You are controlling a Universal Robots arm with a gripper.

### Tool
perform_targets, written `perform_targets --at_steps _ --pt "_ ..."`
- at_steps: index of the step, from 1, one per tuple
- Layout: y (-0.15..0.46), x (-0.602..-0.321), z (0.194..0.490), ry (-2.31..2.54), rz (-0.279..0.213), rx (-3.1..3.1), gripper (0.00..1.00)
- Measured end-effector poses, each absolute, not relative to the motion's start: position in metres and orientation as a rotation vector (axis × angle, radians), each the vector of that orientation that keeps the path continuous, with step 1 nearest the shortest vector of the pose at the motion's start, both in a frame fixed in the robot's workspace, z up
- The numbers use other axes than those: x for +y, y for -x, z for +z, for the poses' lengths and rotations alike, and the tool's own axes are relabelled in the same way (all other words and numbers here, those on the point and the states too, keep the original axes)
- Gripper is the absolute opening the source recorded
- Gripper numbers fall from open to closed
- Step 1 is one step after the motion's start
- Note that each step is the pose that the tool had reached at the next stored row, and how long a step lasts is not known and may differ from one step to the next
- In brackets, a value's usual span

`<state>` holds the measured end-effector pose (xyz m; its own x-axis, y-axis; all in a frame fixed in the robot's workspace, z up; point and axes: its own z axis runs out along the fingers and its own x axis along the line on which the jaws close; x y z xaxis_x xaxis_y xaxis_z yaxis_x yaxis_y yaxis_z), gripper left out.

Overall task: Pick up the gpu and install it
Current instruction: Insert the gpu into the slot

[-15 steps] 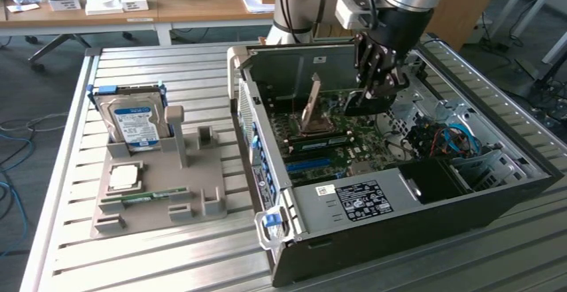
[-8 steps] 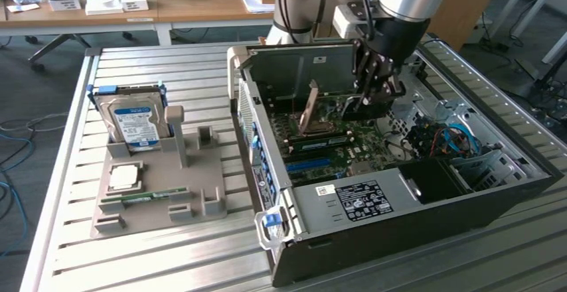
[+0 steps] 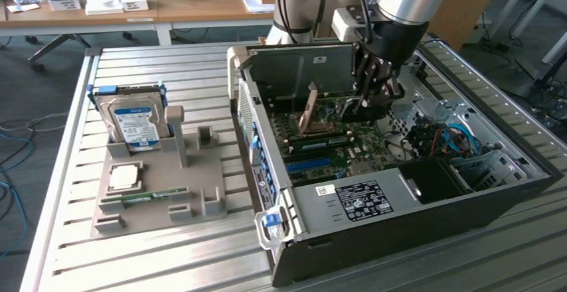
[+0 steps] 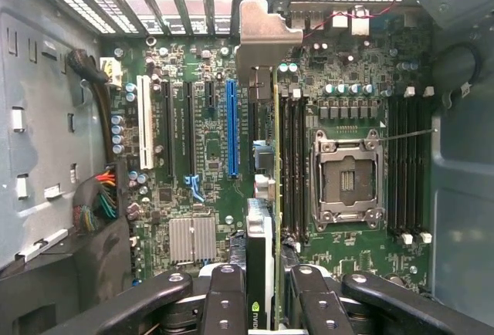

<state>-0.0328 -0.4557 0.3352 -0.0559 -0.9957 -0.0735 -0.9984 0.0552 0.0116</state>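
Observation:
In the wrist view the gpu (image 4: pixel 275 157) stands edge-on between my fingers (image 4: pixel 224 296). Its green board edge runs away from me, and its silver end bracket (image 4: pixel 266 38) is at the case's rear slot openings. My gripper (image 4: pixel 266 285) is shut on the gpu. The card sits over the black slot between the long blue slot (image 4: pixel 232 126) and the RAM slots (image 4: pixel 293 157). I cannot tell whether it is seated. In the exterior view my gripper (image 3: pixel 370 99) reaches down inside the open PC case (image 3: pixel 496 199), over the motherboard (image 3: pixel 332 143), with the gpu (image 3: pixel 362 111) dark beneath it.
On the table at the exterior view's left, a grey fixture (image 3: pixel 204 172) carries a hard drive (image 3: pixel 133 116), a CPU (image 3: pixel 124 176) and a RAM stick (image 3: pixel 146 196). The case also contains an empty CPU socket (image 4: pixel 347 181), a power supply (image 3: pixel 354 202) and blue cables (image 3: pixel 456 139).

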Motion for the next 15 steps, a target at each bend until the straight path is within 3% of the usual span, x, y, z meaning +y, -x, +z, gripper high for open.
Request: perform_targets --at_steps 15 --pt "0.033 -0.456 0.318 2.129 0.085 2.251 0.27"
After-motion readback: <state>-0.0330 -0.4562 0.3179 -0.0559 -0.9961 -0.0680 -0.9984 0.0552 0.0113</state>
